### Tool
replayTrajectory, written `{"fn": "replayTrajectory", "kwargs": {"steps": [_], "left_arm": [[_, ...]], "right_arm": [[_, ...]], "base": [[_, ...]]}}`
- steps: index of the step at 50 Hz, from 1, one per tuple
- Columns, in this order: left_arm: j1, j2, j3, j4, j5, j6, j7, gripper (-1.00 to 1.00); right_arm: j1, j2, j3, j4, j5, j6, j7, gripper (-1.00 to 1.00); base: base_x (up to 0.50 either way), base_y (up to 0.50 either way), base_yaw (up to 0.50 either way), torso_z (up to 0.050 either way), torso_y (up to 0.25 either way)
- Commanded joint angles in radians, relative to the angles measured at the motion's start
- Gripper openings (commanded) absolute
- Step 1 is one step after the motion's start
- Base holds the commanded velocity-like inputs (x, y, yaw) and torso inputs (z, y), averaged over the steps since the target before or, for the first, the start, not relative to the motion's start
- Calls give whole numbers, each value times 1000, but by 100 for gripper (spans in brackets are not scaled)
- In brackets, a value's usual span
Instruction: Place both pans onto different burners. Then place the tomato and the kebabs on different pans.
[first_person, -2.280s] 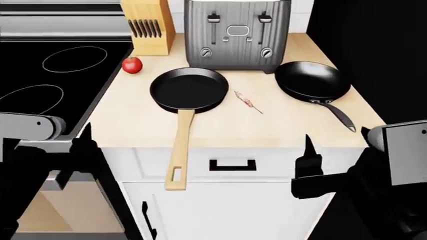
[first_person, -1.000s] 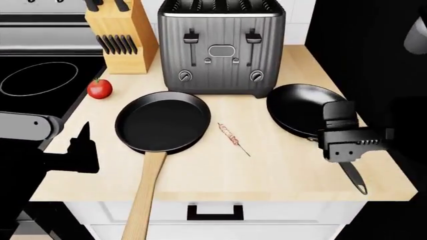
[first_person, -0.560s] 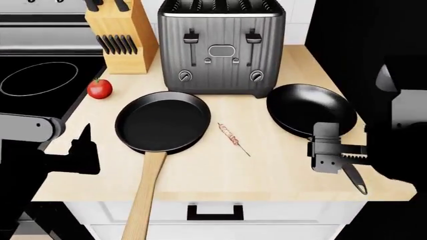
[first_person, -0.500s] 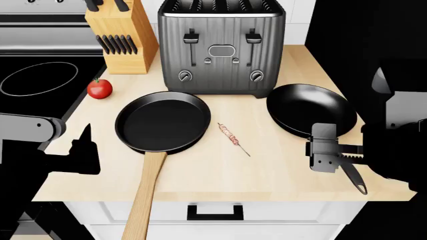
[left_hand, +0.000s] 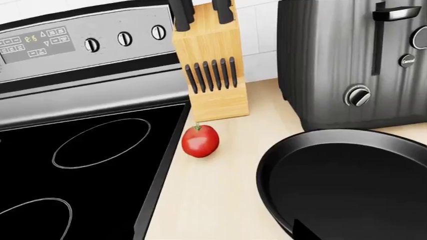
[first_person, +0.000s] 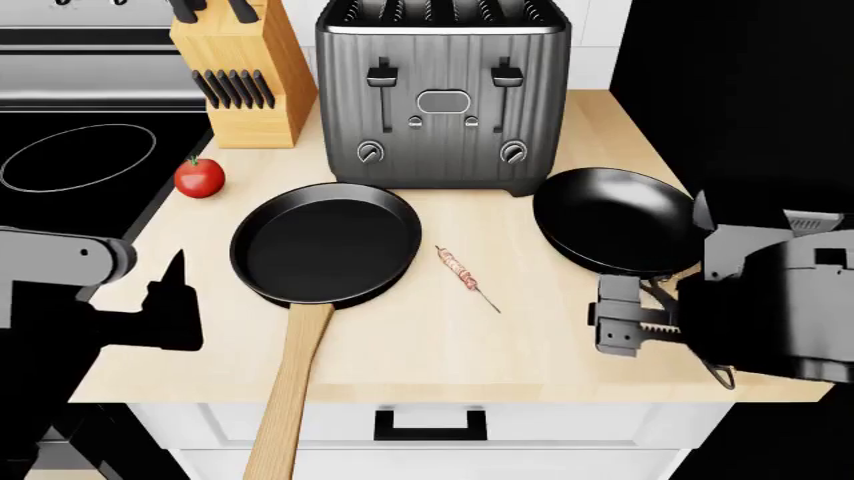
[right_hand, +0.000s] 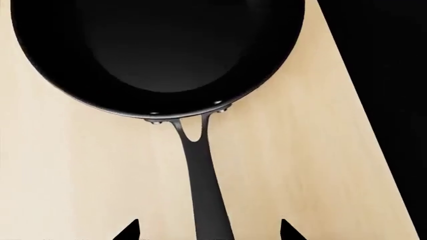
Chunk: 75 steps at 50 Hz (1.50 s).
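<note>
Nearest the robot, the right end effector (first_person: 625, 325) hangs over the front right part of the bench (first_person: 534, 340), above the thin dark handle (right_hand: 203, 185) of the slope-sided pan (first_person: 617, 220). In the right wrist view its two fingertips (right_hand: 128, 231) stand wide apart on either side of that handle, with bare wood between each tip and the metal, so it is open and grips nothing. The left end effector (first_person: 171, 300) hovers at the front left edge of the bench, beside the wooden-handled pan; only a dark silhouette shows, and I cannot tell how far it is open or whether it holds anything.

The wooden-handled pan (first_person: 324, 243) lies on the bench left of centre, its long handle (first_person: 291, 385) reaching past the front edge. The kebab skewer (first_person: 465, 273) lies on the wood between the two pans, touching neither. The tomato (left_hand: 200, 141) sits further back on the bench, near the edge of the cooktop (left_hand: 80, 180) and in front of the knife block (left_hand: 212, 70). The burners (left_hand: 101, 142) are bare white rings. Behind the pans stands a toaster (first_person: 445, 95).
</note>
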Motion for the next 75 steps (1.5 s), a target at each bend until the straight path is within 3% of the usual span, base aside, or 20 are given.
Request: {"fn": "replayTrajectory", "kwargs": {"steps": [1,22,23,75], "left_arm": [[-7,-4,12,-4,-11,3,-15,100],[0,-13,29,-3,-13,23,-26,100],[2,-14,29,-3,-11,25,-25,100],[-3,-42,41,-9,-70,43,-81,100]], "right_arm": [[-59,29,-33,-9,-7,-7,-14,100],[-127,13,-76,18,-116,65,-109,100],[-120,11,-81,19,-125,81,-100,-100],[-16,179,-2,-168,-59,51,4,-100]], "base": [[0,0,0,0,0],[2,0,0,-1,0],[0,0,3,0,0],[0,-1,0,-1,0]]}}
